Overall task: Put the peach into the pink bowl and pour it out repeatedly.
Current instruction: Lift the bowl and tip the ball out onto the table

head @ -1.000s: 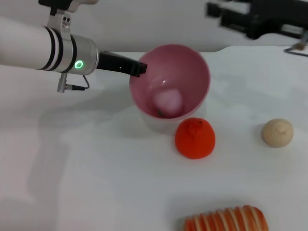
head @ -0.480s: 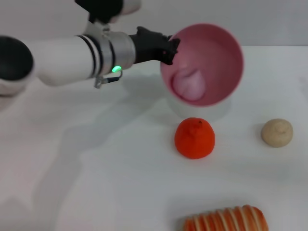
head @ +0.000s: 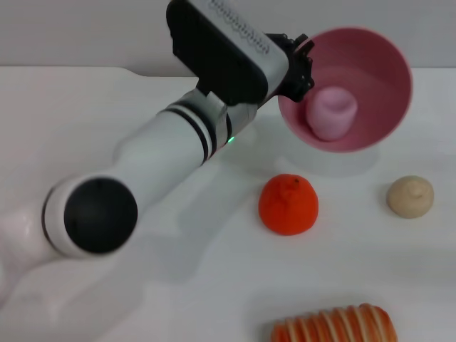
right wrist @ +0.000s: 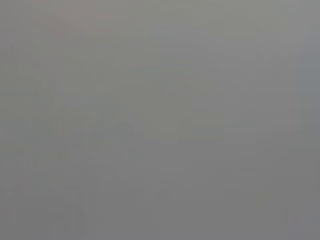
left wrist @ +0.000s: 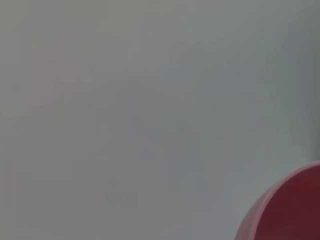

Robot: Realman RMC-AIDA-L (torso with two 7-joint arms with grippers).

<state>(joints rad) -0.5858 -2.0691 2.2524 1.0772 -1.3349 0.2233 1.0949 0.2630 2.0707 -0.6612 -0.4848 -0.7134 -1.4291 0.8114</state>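
Bright orange-red round toy fruit [head: 288, 204]: dimpled skin, small nub on top, sitting on the white table surface [head: 107, 285] near the middle of the head view.

Small beige lumpy ball [head: 410, 197]: on the same surface, to the robot's right of the orange-red fruit and well apart from it.

Orange-and-cream striped ridged item [head: 335, 324]: lies lengthwise at the near edge of the view, partly cut off, closer to the robot than the orange-red fruit.
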